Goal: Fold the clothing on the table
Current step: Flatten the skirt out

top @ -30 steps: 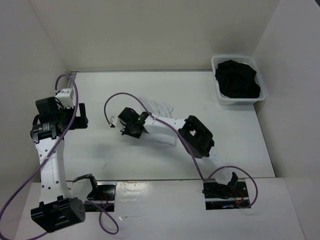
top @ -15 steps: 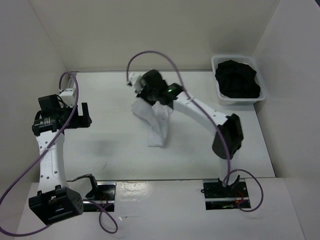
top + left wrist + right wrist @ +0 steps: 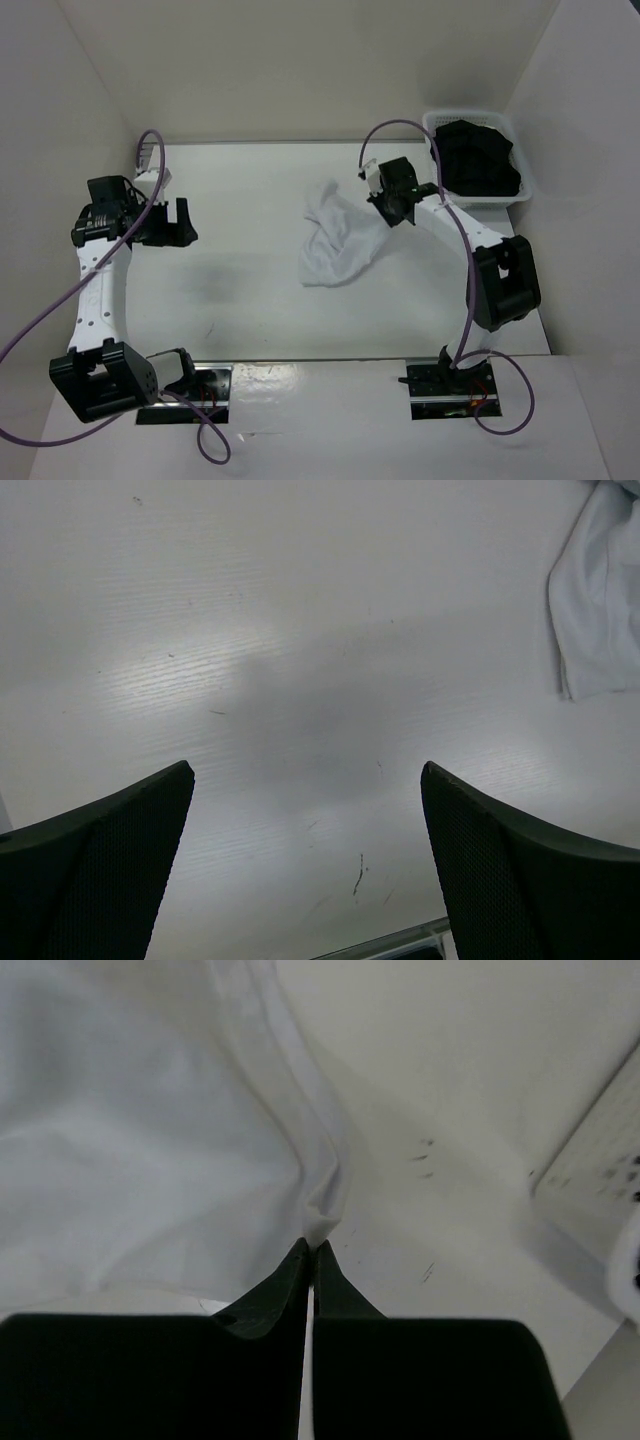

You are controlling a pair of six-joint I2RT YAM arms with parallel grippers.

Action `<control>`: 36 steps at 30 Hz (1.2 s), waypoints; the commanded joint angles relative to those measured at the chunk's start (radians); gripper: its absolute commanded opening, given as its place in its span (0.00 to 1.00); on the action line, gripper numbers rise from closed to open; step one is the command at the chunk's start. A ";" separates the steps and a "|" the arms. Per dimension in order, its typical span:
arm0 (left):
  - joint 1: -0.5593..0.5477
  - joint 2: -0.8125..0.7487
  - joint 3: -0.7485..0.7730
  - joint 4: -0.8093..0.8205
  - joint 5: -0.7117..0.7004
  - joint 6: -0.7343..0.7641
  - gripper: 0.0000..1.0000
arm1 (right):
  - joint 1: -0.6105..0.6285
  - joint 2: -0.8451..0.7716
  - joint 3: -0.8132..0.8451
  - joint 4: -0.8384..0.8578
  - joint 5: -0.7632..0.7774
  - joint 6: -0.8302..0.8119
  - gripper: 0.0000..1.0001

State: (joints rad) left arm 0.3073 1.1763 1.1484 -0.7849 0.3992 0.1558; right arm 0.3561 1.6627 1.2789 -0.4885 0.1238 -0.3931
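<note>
Right tool [image 3: 385, 210] pinches the white garment's [image 3: 335, 245] 2 o'clock edge, likely for spreading; left tool [image 3: 185, 222] gapes empty.

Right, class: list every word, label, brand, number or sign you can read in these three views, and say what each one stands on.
None: no text can be read in any view.
The clothing, the table and the white basket are all plain.
The dark marks on the table are scuffs, not letters.
</note>
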 commanded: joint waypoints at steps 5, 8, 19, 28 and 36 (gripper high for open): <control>-0.005 0.003 0.025 0.029 0.058 0.022 1.00 | -0.078 -0.035 -0.125 0.039 0.077 0.040 0.00; -0.005 0.003 0.016 0.029 0.058 0.031 1.00 | -0.127 -0.056 -0.135 0.039 0.106 0.040 0.00; -0.148 0.163 0.131 0.050 0.125 0.042 1.00 | -0.163 -0.046 -0.135 0.010 0.085 0.052 0.00; -0.415 0.531 0.512 0.052 0.167 0.011 0.98 | -0.120 -0.014 -0.144 -0.036 0.067 0.082 0.00; -0.539 0.853 0.859 0.049 0.265 -0.022 0.91 | -0.120 -0.073 -0.188 -0.045 0.017 0.060 0.00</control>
State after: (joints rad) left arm -0.2031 1.9614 1.9305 -0.7361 0.5991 0.1497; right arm 0.2295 1.6478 1.1061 -0.5163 0.1753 -0.3302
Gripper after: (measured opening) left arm 0.911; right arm 0.009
